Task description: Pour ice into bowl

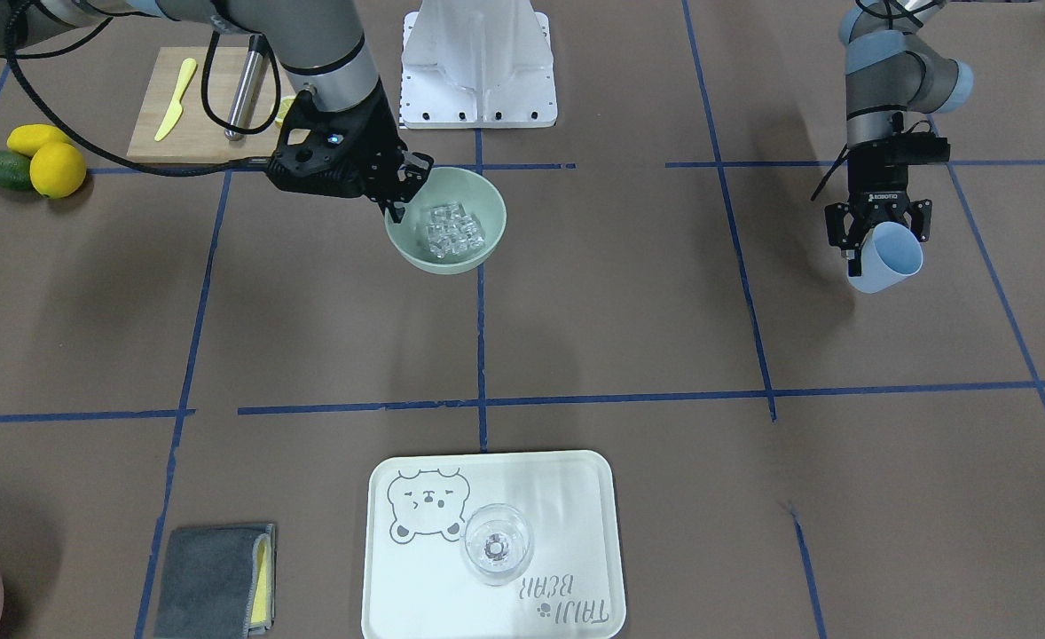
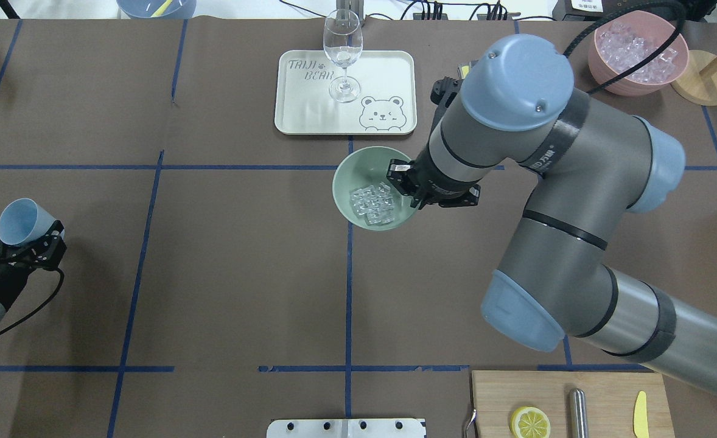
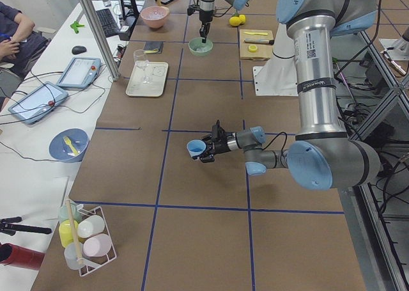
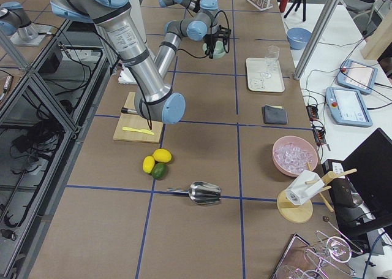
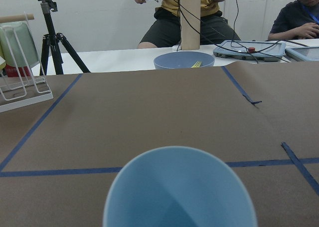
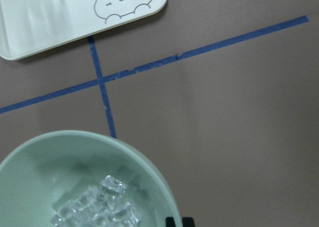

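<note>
Ice [image 2: 372,204] is lying heaped inside the sage-green bowl [image 2: 345,182] in the middle of the bench [image 1: 611,319]. It sits just beside our right pincer [image 1: 396,206], which is straddling the rim on the robot's right side and, we are judging, pinching it. Our left pincer [image 1: 876,241] is clamping the light blue cup [image 1: 888,259] well apart, far toward the robot's left, and the cup is showing empty. We are reckoning the pour done, and the right arm is the nearer one.

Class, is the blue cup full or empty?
Empty: the left wrist view shows the cup bare inside; the ice lies in the bowl.
</note>
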Controlling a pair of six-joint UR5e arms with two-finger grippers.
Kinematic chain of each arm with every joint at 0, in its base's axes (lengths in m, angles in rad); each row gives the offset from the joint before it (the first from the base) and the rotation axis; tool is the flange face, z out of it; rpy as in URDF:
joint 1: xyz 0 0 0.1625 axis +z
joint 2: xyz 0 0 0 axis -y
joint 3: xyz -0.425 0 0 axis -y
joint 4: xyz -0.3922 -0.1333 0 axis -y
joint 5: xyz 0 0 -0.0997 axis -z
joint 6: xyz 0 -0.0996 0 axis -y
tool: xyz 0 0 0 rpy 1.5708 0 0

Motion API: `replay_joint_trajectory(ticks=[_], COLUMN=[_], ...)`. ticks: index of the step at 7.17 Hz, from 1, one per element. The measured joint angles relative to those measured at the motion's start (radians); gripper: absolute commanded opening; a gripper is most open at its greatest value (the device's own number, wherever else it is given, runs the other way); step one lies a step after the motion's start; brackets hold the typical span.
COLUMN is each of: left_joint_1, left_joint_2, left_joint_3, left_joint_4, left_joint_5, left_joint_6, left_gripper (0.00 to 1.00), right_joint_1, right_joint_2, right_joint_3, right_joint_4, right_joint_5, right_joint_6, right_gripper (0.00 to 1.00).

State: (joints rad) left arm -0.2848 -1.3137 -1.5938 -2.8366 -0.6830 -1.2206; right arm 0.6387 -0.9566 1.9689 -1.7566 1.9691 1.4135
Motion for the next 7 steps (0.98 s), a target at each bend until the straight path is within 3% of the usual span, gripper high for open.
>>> replay_joint_trajectory(ticks=[2,3,5,7], left_joint_1=[0.003,0.005,0.008,0.011], left_joint_2=[-0.001,-0.001,-0.001,0.001], left_joint_3=[0.002,0.006,0.018,0.028], left_joint_4=[-0.003,-0.006,-0.009,-0.009], left_joint_5=[-0.006,-0.008,-0.009,-0.011], left_joint_6=[0.004,0.004,0.004,0.005], left_gripper=[0.00,0.09,0.65,1.00], right_joint_1=[0.014,0.019,0.031,0.044], right_joint_2=[-0.054,-0.062,-0.086,-0.159], right_joint_3=[0.026,0.028,0.040,0.088], right_joint_4=[-0.001,-0.001,-0.001,-0.001], right_joint_5=[-0.001,-0.001,0.000,0.000], right_joint_6=[-0.035,-0.040,-0.058,-0.117], right_gripper=[0.00,0.00,0.00,0.00])
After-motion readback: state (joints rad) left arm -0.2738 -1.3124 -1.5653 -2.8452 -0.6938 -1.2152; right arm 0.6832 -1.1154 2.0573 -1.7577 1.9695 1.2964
